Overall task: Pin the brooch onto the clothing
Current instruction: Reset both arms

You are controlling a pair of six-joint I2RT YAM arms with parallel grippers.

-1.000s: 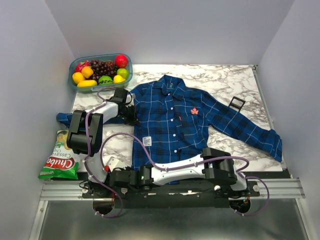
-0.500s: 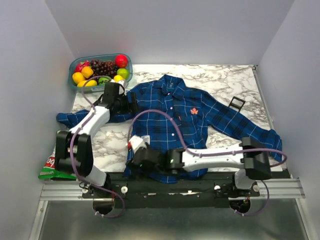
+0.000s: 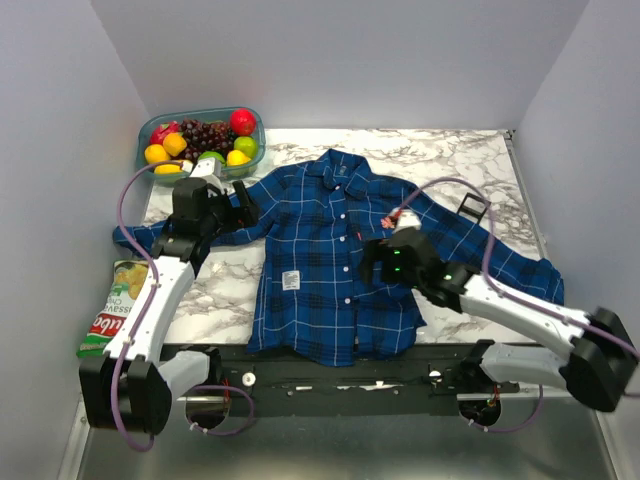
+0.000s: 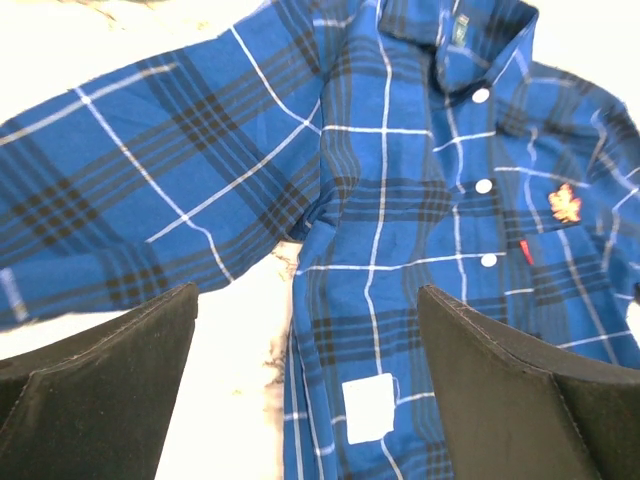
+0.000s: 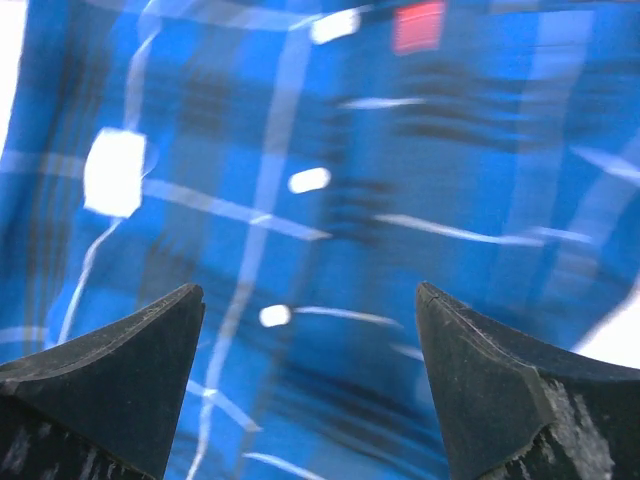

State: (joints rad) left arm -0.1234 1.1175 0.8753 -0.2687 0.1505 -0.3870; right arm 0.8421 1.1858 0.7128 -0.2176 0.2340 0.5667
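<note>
Left gripper (image 4: 305, 298) and right gripper (image 5: 310, 292) wide open, empty, over the shirt (image 3: 320, 255).

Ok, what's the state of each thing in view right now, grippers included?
Blue plaid button-up shirt: spread flat, front up, buttoned.
Small salmon-red brooch: on the shirt's chest, held by neither gripper.
Left gripper: open, empty, over the shirt's sleeve.
Right gripper: open, empty, over the shirt's front.
Teal plastic fruit tub: lidless, full.
Green-and-red snack bag: lying flat.
</note>
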